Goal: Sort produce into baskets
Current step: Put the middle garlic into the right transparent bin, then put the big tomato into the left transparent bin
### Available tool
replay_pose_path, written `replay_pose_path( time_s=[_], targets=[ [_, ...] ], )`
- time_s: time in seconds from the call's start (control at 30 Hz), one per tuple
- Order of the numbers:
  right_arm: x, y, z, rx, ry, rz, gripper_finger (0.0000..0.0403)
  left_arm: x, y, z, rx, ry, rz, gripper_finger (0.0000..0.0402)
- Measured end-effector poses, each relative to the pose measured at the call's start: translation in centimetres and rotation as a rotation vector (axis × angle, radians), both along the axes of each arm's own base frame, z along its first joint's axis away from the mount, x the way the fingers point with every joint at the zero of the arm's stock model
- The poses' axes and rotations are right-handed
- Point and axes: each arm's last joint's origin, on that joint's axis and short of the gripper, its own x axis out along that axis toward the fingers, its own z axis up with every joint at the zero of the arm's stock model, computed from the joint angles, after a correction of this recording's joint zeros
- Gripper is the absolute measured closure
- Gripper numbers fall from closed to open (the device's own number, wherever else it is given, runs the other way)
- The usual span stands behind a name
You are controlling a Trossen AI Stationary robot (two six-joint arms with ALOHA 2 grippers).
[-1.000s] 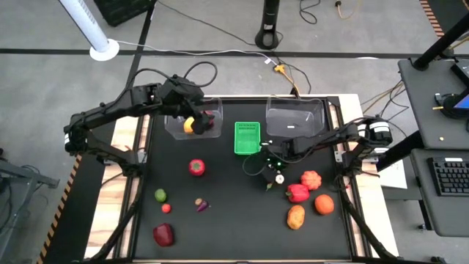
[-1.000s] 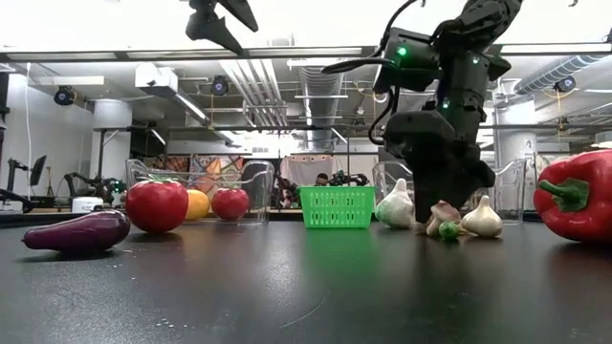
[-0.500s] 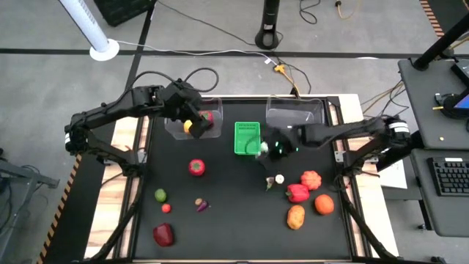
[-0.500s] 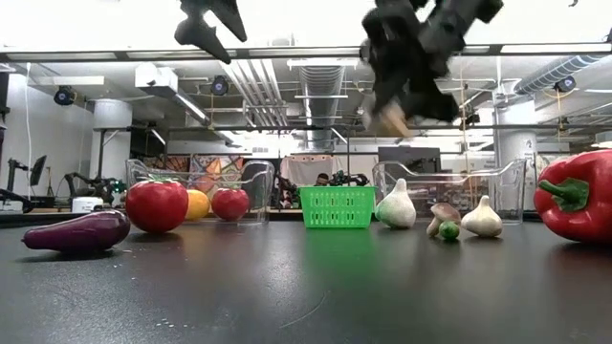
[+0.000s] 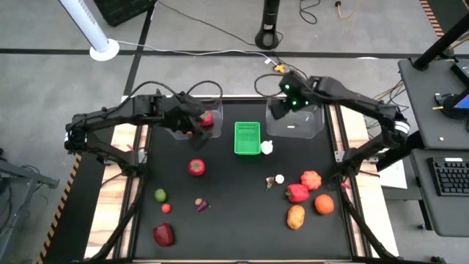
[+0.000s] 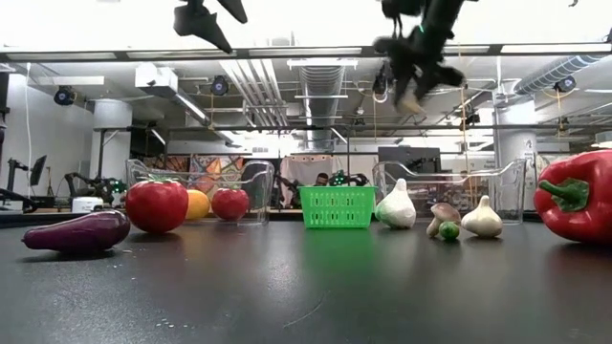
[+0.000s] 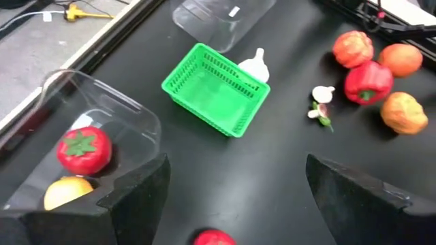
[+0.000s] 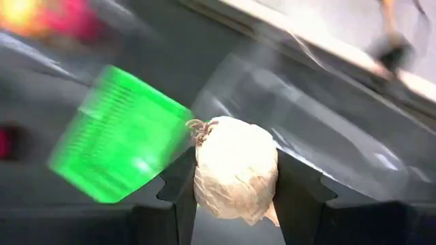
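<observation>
Black tabletop carries the produce and three containers; no writing on any of them can be read. Beneath the right gripper sits one clear bin, seemingly bare inside, though the arm hides part of it. That gripper is clamped on a white garlic bulb, held above the bin. Beside it stands the green basket, nothing in it. Just below the left gripper, whose fingers are spread wide and grasp nothing, the other clear bin holds a red tomato and a yellow fruit.
</observation>
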Motion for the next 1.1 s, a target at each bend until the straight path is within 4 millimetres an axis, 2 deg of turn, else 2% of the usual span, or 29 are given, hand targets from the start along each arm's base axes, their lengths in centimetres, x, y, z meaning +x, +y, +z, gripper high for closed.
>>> replay_pose_path(
  time_s=[0.17, 0.3, 0.4, 0.6, 1.1],
  targets=[
    [-1.7, -2.1, -4.1, 0.117, 0.195, -0.046, 0.0255, 0.1, -0.6, 0.0, -0.013, -0.004, -0.005, 0.008],
    [-2.0, -2.7, -7.2, 0.174, 0.273, -0.033, 0.0252, 0.1, -0.6, 0.0, -0.014, -0.005, 0.006, 0.008],
    [-2.2, -2.8, -8.6, 0.192, 0.299, -0.032, 0.0247, 0.1, -0.6, 0.0, -0.019, -0.004, 0.012, 0.008],
    [-2.0, -2.8, -9.5, 0.206, 0.285, -0.042, 0.0219, 0.0, -0.6, -0.1, -0.033, 0.006, 0.027, 0.008],
    [-1.9, -2.8, -9.5, 0.225, 0.246, -0.041, 0.0134, -0.5, -1.1, -0.5, -0.072, 0.057, 0.054, 0.008]
  ],
)
